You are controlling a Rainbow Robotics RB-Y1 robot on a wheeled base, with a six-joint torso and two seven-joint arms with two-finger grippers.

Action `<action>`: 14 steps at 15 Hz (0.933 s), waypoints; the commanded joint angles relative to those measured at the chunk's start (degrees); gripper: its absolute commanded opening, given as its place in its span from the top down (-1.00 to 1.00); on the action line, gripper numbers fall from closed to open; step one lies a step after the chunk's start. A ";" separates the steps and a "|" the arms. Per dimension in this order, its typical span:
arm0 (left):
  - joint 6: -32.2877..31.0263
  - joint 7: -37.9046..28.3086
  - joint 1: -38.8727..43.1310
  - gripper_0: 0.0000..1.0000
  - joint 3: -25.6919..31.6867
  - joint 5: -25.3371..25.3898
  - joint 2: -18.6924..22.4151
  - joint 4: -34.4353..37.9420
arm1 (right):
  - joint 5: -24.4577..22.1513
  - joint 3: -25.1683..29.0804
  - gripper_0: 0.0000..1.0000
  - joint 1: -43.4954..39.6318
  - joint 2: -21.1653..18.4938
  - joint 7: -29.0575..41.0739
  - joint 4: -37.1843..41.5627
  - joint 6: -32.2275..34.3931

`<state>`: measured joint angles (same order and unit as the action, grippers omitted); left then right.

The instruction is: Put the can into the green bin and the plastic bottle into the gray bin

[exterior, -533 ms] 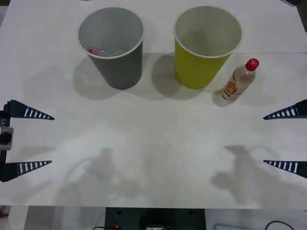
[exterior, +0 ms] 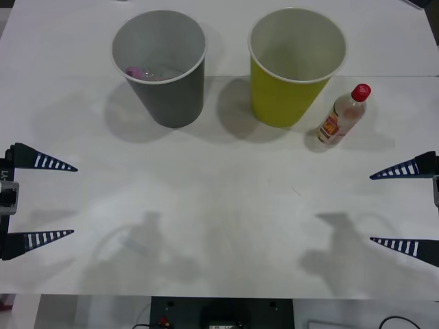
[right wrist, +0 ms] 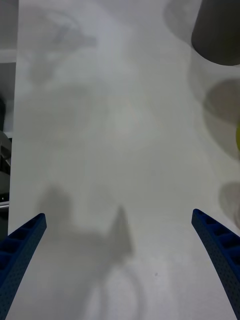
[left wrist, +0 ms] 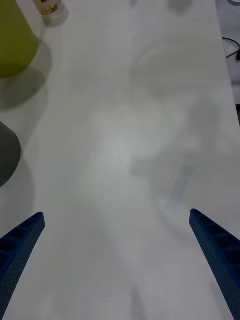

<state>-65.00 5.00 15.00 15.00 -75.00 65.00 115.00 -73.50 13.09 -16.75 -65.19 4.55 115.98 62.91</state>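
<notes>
Front view: plastic bottle (exterior: 341, 115) just beside green bin (exterior: 293, 65).

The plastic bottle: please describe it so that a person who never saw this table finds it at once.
On the white table stand two large cup-shaped bins, the gray bin and the green bin. The plastic bottle stands just beside the green bin, toward the robot's right. It is far shorter than both bins, clear, with a red cap and a yellow-and-red label.
</notes>
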 commanded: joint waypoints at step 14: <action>0.00 0.00 0.00 -1.00 0.00 0.00 0.00 0.00 | 8.19 -20.38 -1.00 -10.23 -9.17 2.56 8.56 -56.40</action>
<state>-65.00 5.00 15.00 15.00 -75.00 65.00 115.00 -66.25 -5.48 -27.04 -73.69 7.17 124.18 10.00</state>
